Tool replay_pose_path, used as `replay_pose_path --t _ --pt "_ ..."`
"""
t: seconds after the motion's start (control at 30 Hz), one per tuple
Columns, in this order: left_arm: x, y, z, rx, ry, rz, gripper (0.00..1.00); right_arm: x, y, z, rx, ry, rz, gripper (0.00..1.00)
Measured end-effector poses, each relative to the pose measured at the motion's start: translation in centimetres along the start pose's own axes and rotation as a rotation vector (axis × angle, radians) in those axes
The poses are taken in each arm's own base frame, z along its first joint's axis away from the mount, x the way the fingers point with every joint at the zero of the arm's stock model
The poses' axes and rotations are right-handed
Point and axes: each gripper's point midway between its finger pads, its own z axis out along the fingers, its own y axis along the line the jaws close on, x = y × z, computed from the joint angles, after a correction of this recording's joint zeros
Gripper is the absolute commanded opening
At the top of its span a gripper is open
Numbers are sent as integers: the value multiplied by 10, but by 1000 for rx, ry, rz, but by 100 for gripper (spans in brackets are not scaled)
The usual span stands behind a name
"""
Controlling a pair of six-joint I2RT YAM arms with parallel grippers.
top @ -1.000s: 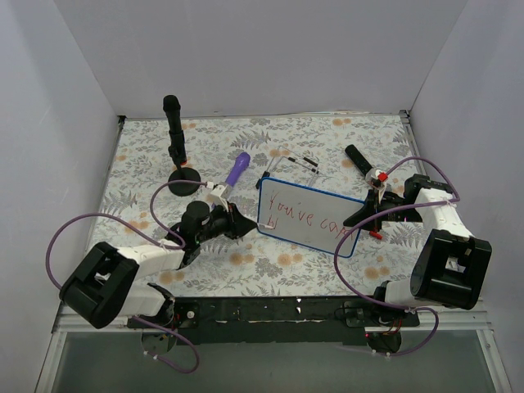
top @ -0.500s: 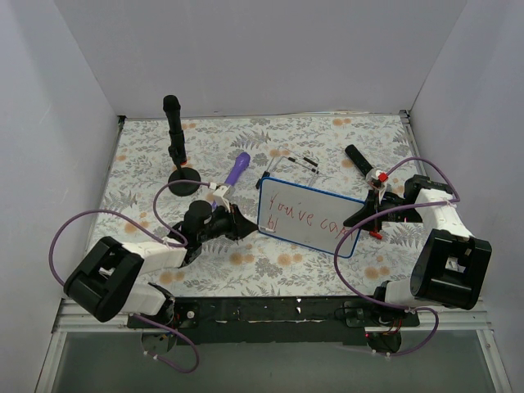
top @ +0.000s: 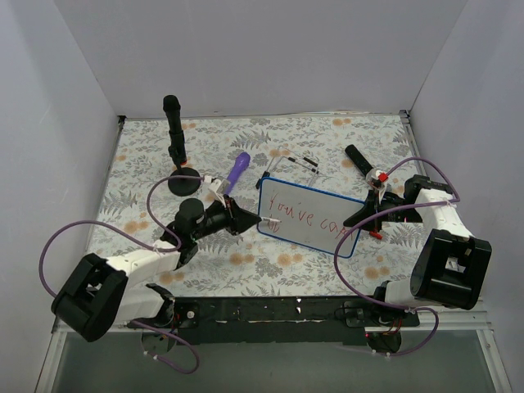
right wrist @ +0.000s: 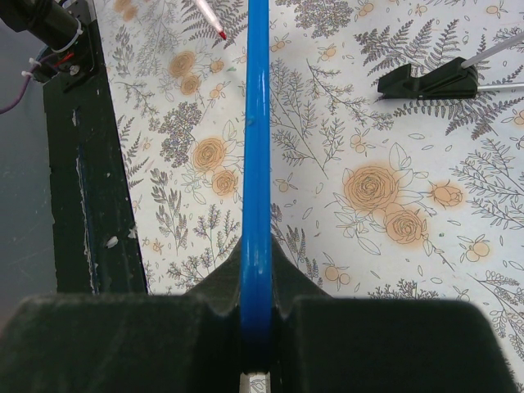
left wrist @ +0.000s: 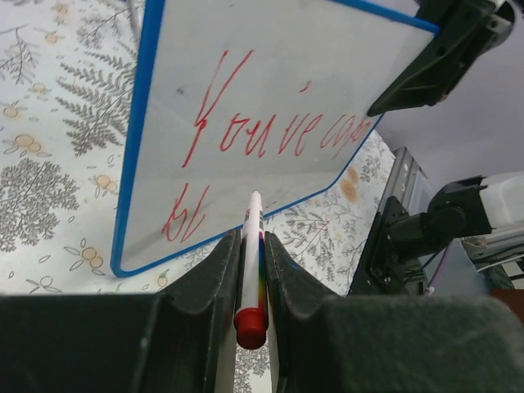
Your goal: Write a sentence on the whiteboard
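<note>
The whiteboard (top: 327, 206), white with a blue rim, stands tilted up at centre right. My right gripper (top: 363, 214) is shut on its right edge; the right wrist view shows the blue rim (right wrist: 256, 164) edge-on between the jaws of the right gripper (right wrist: 256, 254). The sentence (left wrist: 262, 131) is red script reading "You've co…", with two or three strokes of a second line (left wrist: 182, 214) below. My left gripper (left wrist: 251, 241) is shut on a white marker (left wrist: 251, 262) with a red end cap. Its tip (top: 274, 221) sits at the board's lower left part.
A black post on a round base (top: 183, 180) stands at the back left. A purple object (top: 237, 169) lies behind the left arm. A black tool (top: 356, 158) and small pens (top: 301, 160) lie behind the board. White walls close in three sides.
My left arm has risen a little and turned slightly, the marker tip staying at the board's lower left part. The right arm and board have stayed still.
</note>
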Motion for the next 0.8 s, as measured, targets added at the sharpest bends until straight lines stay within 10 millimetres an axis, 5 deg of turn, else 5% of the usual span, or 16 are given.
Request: replay_pose_path --t 0.17,0.8 --pt "-6 -16 -11 50 -32 24 0 0 0 0 0 0 0 1" --pt "23 -11 -18 31 16 -5 0 0 0 0 0 0 0 1"
